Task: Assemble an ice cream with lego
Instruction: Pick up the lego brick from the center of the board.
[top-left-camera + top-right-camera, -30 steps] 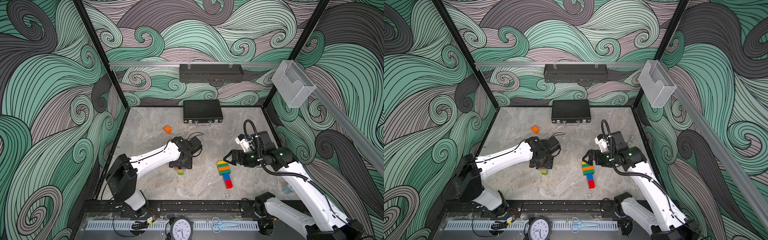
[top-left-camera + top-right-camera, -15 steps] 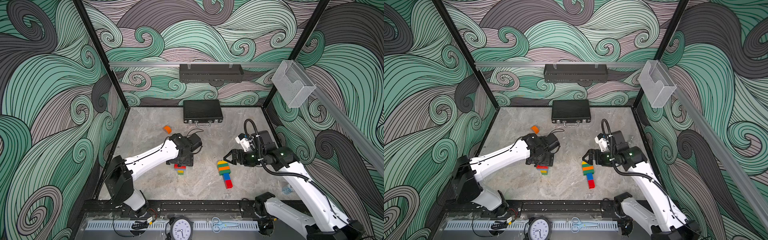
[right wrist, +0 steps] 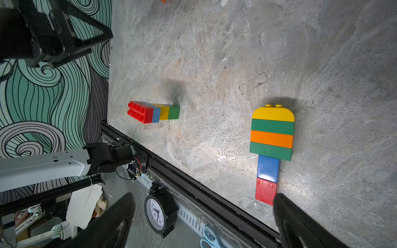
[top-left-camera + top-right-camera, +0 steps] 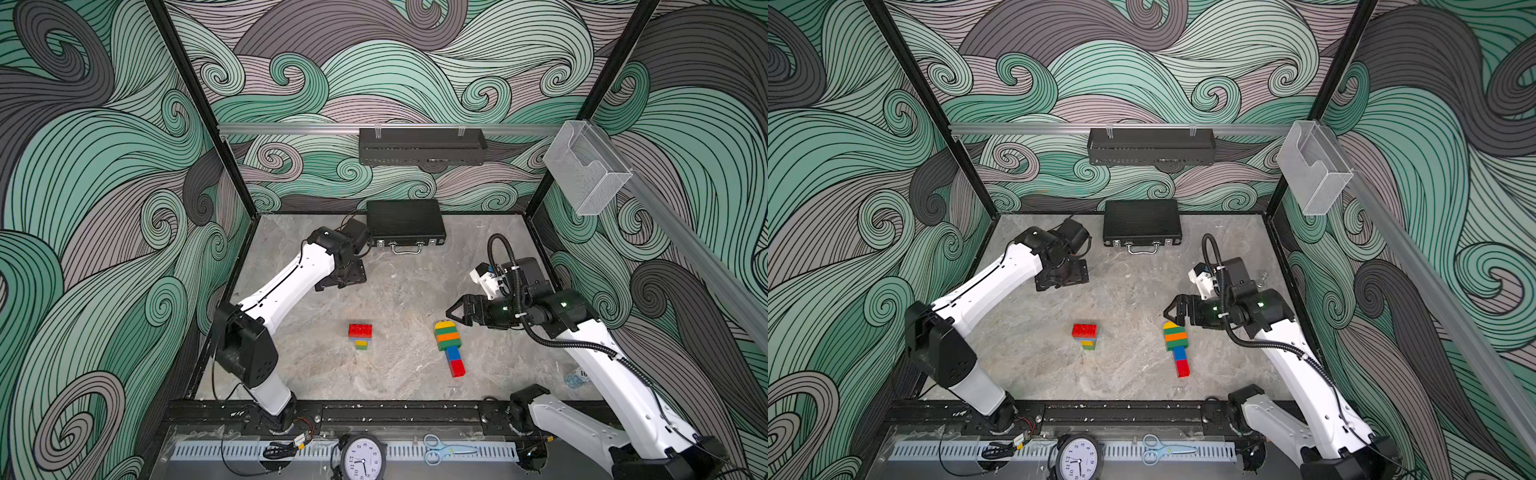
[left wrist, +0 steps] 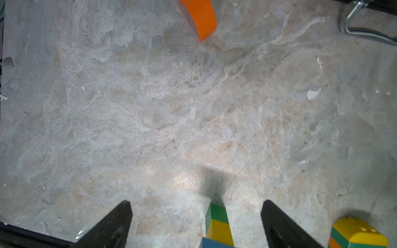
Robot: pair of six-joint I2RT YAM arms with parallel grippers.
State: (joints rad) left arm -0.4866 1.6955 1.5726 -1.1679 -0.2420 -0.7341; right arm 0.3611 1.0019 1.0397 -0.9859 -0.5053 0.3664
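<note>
A small lego stack (image 4: 360, 336), red on blue, yellow and green, stands alone mid-table. It also shows in the right wrist view (image 3: 154, 111). My left gripper (image 4: 343, 279) is open and empty, raised toward the back left, well clear of the stack. In its wrist view the stack (image 5: 218, 223) shows between the spread fingers, untouched. An orange half-round piece (image 5: 199, 18) lies ahead; the left arm hides it in both top views. The striped lego ice cream (image 4: 449, 347) lies flat. My right gripper (image 4: 454, 314) hovers open by its yellow top.
A black briefcase (image 4: 405, 222) lies at the back wall, close behind the left wrist. A black shelf (image 4: 422, 145) and a clear bin (image 4: 586, 166) hang on the walls. A clock (image 4: 362, 459) and scissors (image 4: 446, 449) lie beyond the front rail.
My left gripper opened, let go of the small stack and pulled up and back toward the briefcase. The stack stays standing on the table. The right arm has not moved.
</note>
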